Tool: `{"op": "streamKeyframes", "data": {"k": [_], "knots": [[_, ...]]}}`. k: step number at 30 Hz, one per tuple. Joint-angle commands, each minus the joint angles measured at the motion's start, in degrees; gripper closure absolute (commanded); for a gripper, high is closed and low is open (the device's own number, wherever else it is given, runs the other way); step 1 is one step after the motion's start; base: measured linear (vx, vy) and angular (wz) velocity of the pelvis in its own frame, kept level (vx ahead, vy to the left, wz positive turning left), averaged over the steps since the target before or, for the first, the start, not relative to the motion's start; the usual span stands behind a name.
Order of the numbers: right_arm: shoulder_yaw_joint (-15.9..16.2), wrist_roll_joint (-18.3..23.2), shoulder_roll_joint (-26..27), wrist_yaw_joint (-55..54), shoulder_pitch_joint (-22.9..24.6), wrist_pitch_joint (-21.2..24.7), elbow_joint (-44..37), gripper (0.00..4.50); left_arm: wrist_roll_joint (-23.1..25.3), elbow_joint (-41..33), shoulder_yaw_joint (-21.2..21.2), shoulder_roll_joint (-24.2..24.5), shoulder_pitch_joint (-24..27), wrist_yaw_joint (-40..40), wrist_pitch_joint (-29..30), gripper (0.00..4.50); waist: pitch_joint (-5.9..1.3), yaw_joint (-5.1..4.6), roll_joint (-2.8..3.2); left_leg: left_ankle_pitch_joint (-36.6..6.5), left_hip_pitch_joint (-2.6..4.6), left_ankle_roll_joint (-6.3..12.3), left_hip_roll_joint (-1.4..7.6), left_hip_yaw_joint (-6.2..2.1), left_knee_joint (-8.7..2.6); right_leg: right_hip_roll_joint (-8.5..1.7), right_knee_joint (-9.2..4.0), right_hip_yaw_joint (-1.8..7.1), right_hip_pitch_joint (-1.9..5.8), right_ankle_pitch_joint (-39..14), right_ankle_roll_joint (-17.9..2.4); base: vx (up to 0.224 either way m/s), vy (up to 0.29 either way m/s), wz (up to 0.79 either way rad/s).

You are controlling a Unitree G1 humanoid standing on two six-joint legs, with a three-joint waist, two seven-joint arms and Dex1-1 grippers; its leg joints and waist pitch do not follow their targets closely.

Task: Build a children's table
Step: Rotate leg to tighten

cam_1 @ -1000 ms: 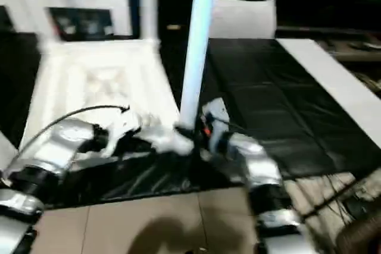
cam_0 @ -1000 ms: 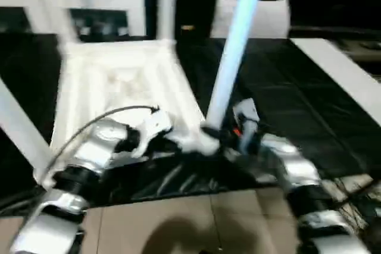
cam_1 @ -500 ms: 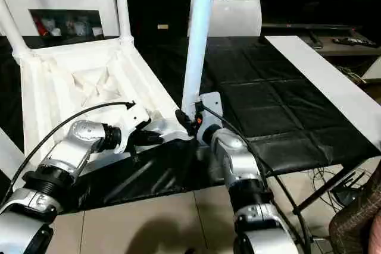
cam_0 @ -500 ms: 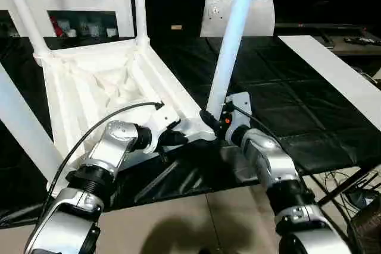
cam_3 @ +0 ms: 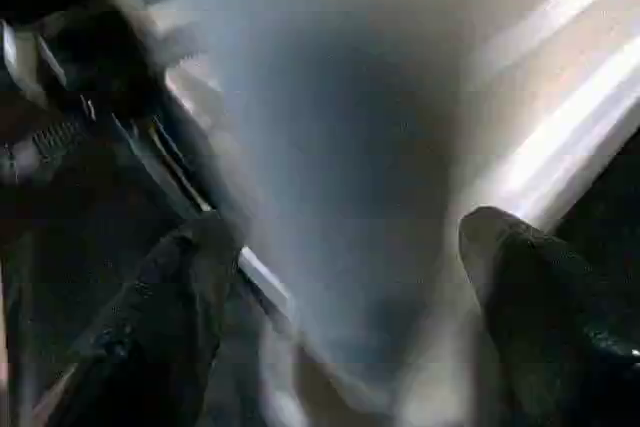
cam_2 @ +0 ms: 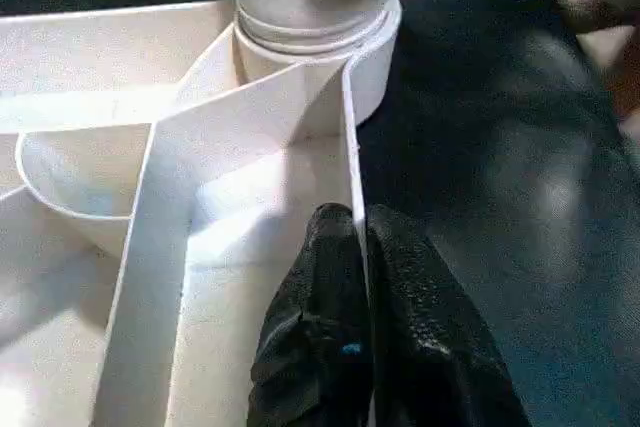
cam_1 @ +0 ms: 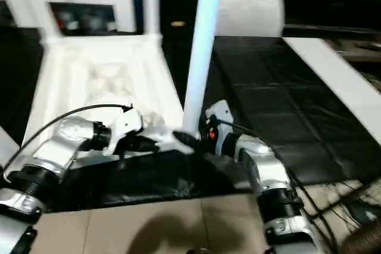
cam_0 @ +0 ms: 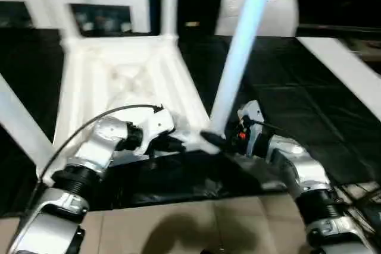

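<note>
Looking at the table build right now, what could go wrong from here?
The right end effector stands open around the near leg, which leans rather than standing straight; if it is not fully seated in its corner socket, it might tip or pop out.

The left end effector is shut on a thin rib of the tabletop; a hard pull could slip off or flex the plastic.

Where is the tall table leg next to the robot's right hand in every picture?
Left eye view: leg, right of centre, leaning.
Right eye view: just right of centre.
Left wrist view: its base in the corner socket.
Right wrist view: blurred, between the black fingers.
Shared landmark: that corner socket.
</note>
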Motion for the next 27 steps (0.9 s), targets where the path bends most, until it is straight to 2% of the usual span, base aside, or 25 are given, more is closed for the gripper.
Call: {"op": "streamKeyframes", "data": {"k": [1, 5, 6, 7, 10, 12, 15, 22, 23, 25, 27], "knots": [[-0.1, 0.4, -1.6, 5.8, -1.5, -1.6, 1.0, 0.66, 0.9, -0.9, -4.2, 0.5, 1.2, -6.0, -1.8, 4.50, -3.46, 0.00, -0.08, -2.9, -0.70, 6.22, 2.01, 0.15, -3.50, -4.25, -2.73, 4.70, 3.60, -10.3, -10.4, 0.000, 0.000, 0.00], [2.1, 1.2, -4.3, 14.4, -3.1, -2.5, 2.3, 0.66, 0.6, -0.7, -5.8, 1.9, 0.8, -10.3, -3.9, 4.50, -3.48, 0.59, -0.20, -3.1, -0.68, 6.12, 2.20, 0.19, -3.39, -4.19, -2.58, 4.54, 3.80, -11.7, -10.5, 0.000, 0.000, 0.00], [3.6, 0.9, -5.6, 18.5, -4.0, -3.3, 3.4, 0.82, 0.6, -0.5, -6.5, 2.5, 0.4, -12.3, -5.0, 4.50, -3.36, 0.84, -0.15, -3.5, -0.57, 6.04, 2.34, 0.30, -3.39, -4.11, -2.73, 4.54, 3.66, -12.5, -10.1, 0.000, 0.000, 0.00], [3.8, 0.8, -5.7, 19.0, -4.1, -3.4, 3.6, 1.02, 0.7, -0.5, -6.5, 2.5, 0.3, -12.6, -5.2, 4.50, -3.32, 0.90, -0.20, -3.9, -0.66, 5.94, 2.35, 0.29, -3.40, -4.08, -2.69, 4.50, 3.69, -13.1, -10.0, 0.000, 0.000, 0.00], [5.3, 0.3, -6.5, 23.4, -5.7, -4.4, 5.7, 1.11, 1.0, 0.1, -7.2, 3.0, -0.3, -14.5, -6.7, 4.50, -3.25, 1.45, -0.25, -4.9, -0.50, 4.77, 2.47, 0.30, -3.46, -4.24, -3.00, 4.53, 3.53, -15.6, -9.1, 0.000, 0.000, 0.00], [5.7, 0.0, -6.5, 24.5, -6.2, -4.9, 6.3, 1.41, 1.1, 0.2, -7.4, 3.2, -0.5, -15.0, -7.1, 4.50, -3.29, 1.61, -0.47, -5.3, -0.53, 4.02, 2.47, 0.23, -3.48, -4.26, -2.98, 4.51, 3.59, -16.6, -8.7, 0.000, 0.000, 0.00], [7.0, -0.9, -6.1, 26.9, -7.3, -6.5, 7.9, 1.59, 1.4, 0.6, -8.0, 3.2, -1.1, -16.0, -8.2, 4.50, -3.31, 1.68, -0.61, -5.3, -0.57, 3.60, 2.40, 0.22, -3.43, -4.19, -2.97, 4.49, 3.55, -17.0, -8.5, 0.000, 0.000, 0.00], [7.9, -0.8, -4.2, 27.6, -7.9, -8.6, 9.1, 2.14, 1.3, 1.3, -8.3, 2.8, -1.8, -16.5, -9.0, 4.50, -3.45, 2.06, -0.52, -4.2, -0.49, 3.41, 2.51, 0.21, -3.42, -4.21, -2.63, 4.55, 3.54, -14.7, -9.0, 0.000, 0.000, 0.00], [7.9, -0.8, -4.2, 27.6, -7.9, -8.6, 9.1, 2.14, 1.3, 1.3, -8.3, 2.8, -1.8, -16.5, -9.0, 4.50, -3.47, 2.10, -0.59, -4.3, -0.53, 3.33, 2.46, 0.25, -3.40, -4.21, -2.68, 4.55, 3.59, -14.9, -8.9, 0.000, 0.000, 0.00], [8.1, -0.6, -3.6, 27.8, -7.9, -8.4, 9.0, 2.41, 1.4, 1.4, -8.3, 2.7, -1.9, -16.6, -9.1, 4.50, -3.42, 2.18, -0.58, -4.5, -0.48, 3.20, 2.42, 0.26, -3.42, -4.15, -2.78, 4.52, 3.57, -15.5, -8.6, 0.000, 0.000, 0.00], [8.2, -0.5, -3.3, 28.1, -7.9, -8.7, 9.4, 2.44, 1.4, 1.6, -8.4, 2.7, -2.0, -16.6, -9.3, 4.50, -3.38, 2.27, -0.52, -5.0, -0.51, 2.98, 2.41, 0.23, -3.46, -4.19, -2.96, 4.51, 3.58, -16.7, -8.1, 0.000, 0.000, 0.00]]}}
